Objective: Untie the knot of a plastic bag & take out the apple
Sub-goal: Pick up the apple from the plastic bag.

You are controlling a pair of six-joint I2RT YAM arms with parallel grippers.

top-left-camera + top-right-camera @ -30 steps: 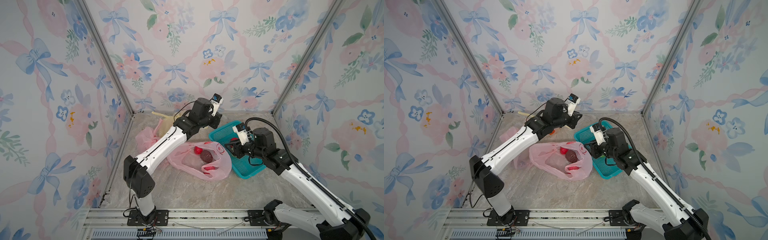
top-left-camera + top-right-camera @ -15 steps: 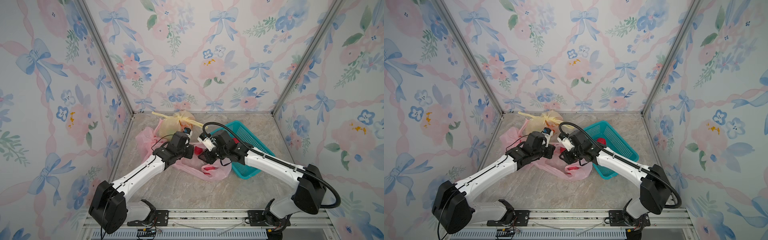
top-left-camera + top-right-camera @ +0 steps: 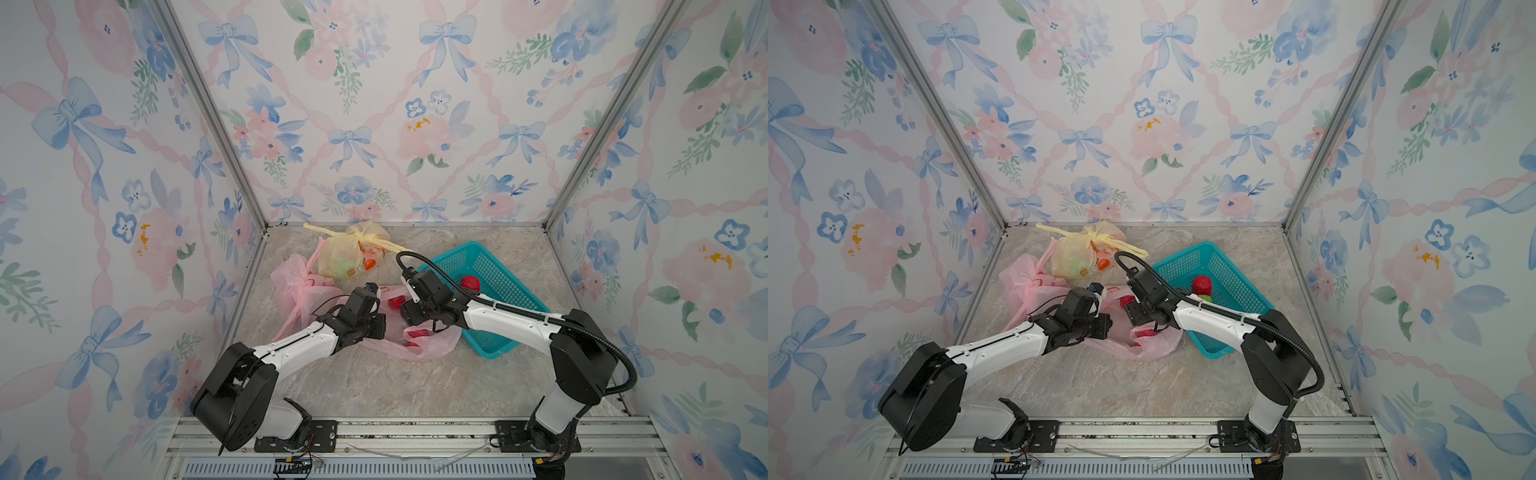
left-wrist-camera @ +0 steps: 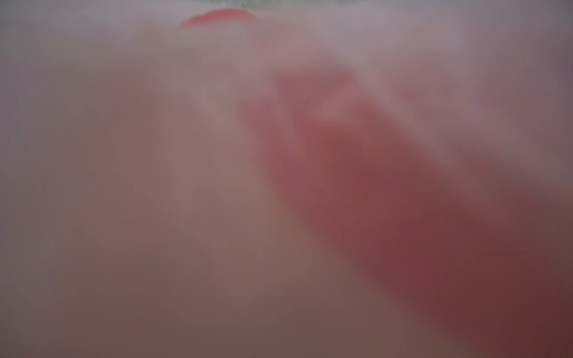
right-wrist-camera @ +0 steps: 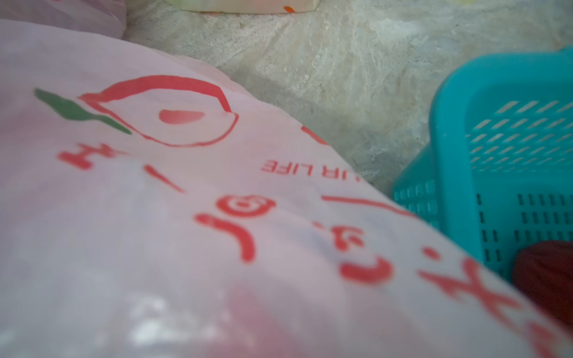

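The pink plastic bag (image 3: 428, 349) (image 3: 1150, 349) lies crumpled mid-floor, with red shapes showing through it. My left gripper (image 3: 379, 327) (image 3: 1106, 326) presses into its left edge and my right gripper (image 3: 406, 316) (image 3: 1133, 318) into its top, facing each other a hand's width apart. Plastic and the wrists hide both sets of jaws and the knot. Blurred pink plastic (image 4: 217, 186) fills the left wrist view. The right wrist view shows the bag's red print (image 5: 186, 217) and a dark red round thing (image 5: 545, 279). A red apple-like fruit (image 3: 470, 282) (image 3: 1201, 285) lies in the teal basket (image 3: 494, 353).
A knotted yellow bag (image 3: 353, 253) with fruit sits at the back. A second pink bag (image 3: 295, 282) lies against the left wall. The teal basket (image 3: 1217, 349) (image 5: 449, 124) stands right beside the bag, under my right forearm. Marble floor stretches to the front rail.
Both arms came down from raised poses onto the pink bag, the right one leaving the basket. Over the last half second they kept moving.
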